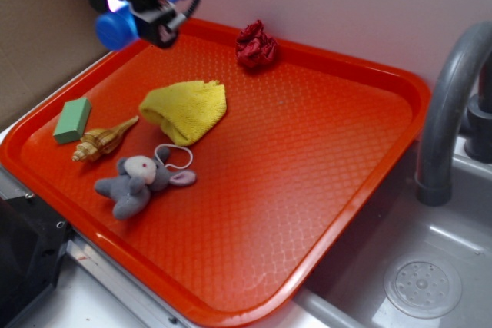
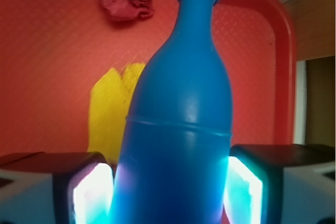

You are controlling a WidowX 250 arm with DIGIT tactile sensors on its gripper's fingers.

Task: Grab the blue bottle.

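Orange tray (image 1: 323, 190) beside sink (image 1: 430, 266); hand (image 1: 142, 17) grips blue bottle (image 2: 178, 129).

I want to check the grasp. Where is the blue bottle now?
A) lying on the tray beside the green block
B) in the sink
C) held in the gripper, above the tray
C: the blue bottle sits between the gripper fingers, lifted above the tray.

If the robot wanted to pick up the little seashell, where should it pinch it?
Probably across the fat ridged middle of the seashell, coming straight down from above. It lies flat on the orange tray, with a thin pointed tip toward the yellow cloth, so the tip would slip. The gripper is now shut on the blue bottle, so that must be set down first.
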